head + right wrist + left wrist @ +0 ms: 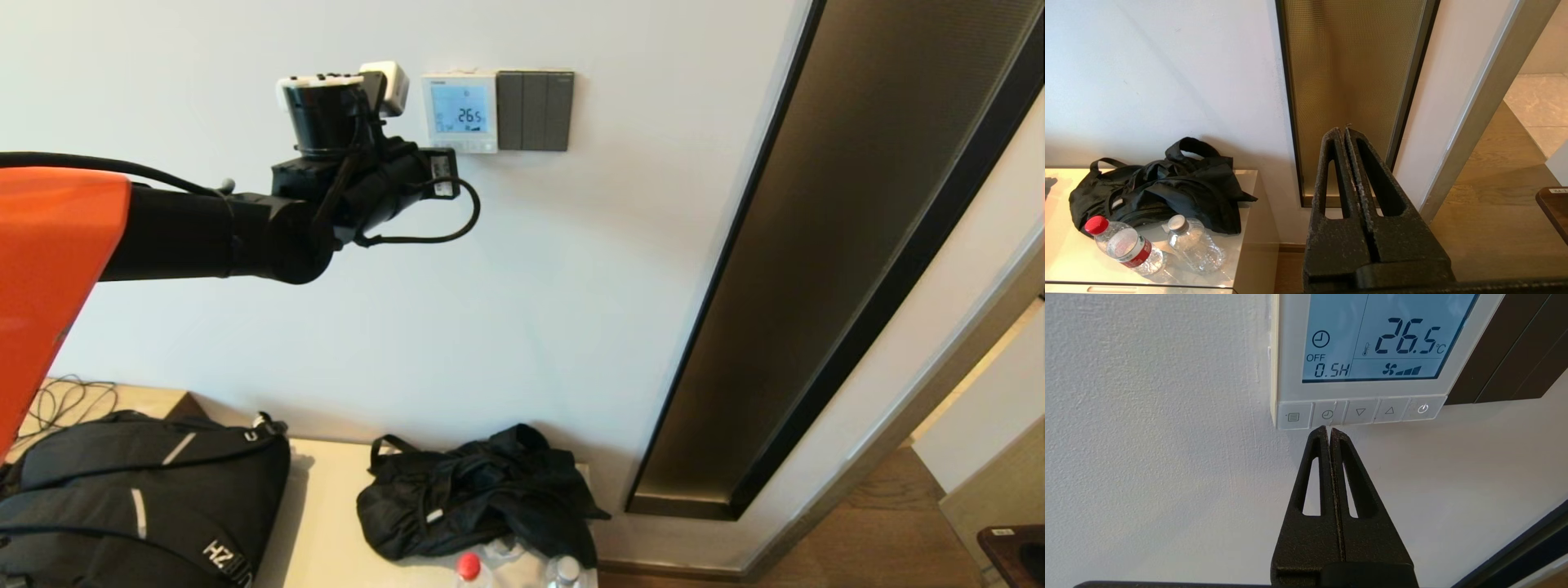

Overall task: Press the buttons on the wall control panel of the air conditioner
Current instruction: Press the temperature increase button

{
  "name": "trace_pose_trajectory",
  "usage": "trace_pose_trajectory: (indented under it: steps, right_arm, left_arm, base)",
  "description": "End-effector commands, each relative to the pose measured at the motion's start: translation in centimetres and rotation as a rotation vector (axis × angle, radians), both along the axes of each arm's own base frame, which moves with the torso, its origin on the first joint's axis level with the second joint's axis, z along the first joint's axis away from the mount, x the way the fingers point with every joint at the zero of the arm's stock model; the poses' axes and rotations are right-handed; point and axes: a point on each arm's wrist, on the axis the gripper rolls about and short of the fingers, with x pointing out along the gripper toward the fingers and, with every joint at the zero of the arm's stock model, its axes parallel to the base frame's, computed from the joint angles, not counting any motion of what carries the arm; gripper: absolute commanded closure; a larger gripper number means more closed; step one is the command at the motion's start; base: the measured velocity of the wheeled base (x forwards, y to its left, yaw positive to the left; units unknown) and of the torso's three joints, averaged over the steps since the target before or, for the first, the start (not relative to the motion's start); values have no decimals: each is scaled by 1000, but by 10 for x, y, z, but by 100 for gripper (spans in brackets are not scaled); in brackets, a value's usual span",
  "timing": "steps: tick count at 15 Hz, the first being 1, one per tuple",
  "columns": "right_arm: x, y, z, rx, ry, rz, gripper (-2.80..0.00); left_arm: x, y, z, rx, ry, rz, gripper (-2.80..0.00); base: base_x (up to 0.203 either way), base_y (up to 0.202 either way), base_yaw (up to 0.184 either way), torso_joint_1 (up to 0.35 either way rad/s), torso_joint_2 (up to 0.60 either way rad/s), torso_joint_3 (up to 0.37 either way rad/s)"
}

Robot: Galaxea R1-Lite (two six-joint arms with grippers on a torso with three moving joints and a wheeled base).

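the air conditioner's wall control panel (460, 112) sat high on the white wall, at about 12 o'clock in the head view. a dark grey switch plate (535, 111) touched its side at 3 o'clock. the blue screen (1378, 335) showed 26.5 and 0.5h.

the left gripper (1329, 430) was lifted up to the wall, just under the panel. its two black fingers (1316, 457) were clenched tight together with nothing between them. the tips were just below the row of buttons (1357, 412), right under the clock button (1327, 414). i could not tell if the tips touched it.

the right gripper (1342, 132) hung low, well apart from the panel. its fingers were squeezed together too, and held nothing. it faced a tall gold glass strip (1349, 73) beside the wall.

down at 6 o'clock in the head view, a pale cabinet (326, 523) held a black backpack (139, 498), a crumpled black bag (478, 494) and two clear bottles (1155, 245).
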Motion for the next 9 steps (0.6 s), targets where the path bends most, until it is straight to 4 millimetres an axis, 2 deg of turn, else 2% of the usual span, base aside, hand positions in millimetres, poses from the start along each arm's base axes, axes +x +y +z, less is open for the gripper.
trace_pose_trajectory:
  steps: [1, 9]
  right_arm:
    - [0, 0, 0, -1, 3, 1, 0]
    - [0, 0, 0, -1, 3, 1, 0]
  left_arm:
    - [4, -2, -1, -3, -4, 0, 0]
    - [10, -3, -4, 1, 4, 4, 0]
  base:
    - [0, 0, 0, 0, 0, 0]
    - [0, 0, 0, 0, 0, 0]
